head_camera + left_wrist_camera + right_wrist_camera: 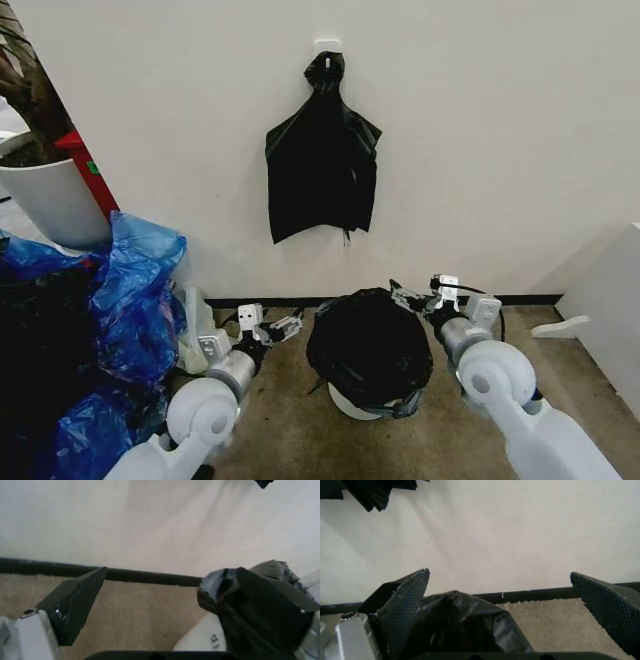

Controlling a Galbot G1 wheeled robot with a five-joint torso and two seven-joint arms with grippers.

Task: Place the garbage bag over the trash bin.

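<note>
The glossy black garbage bag is draped over the trash bin, whose cream-white base shows beneath it on the carpet. My left gripper is open just left of the bag's upper edge. In the left wrist view the left gripper has its fingers spread wide, and bag plastic bunches against one finger above the white bin wall. My right gripper is open at the bag's upper right edge. The right wrist view shows the right gripper with the bag beside one finger.
A bundle of black bags hangs from a wall hook above the bin. Blue plastic bags pile up at the left, below a white planter pot. A white cabinet stands at the right. Wall and black baseboard run close behind.
</note>
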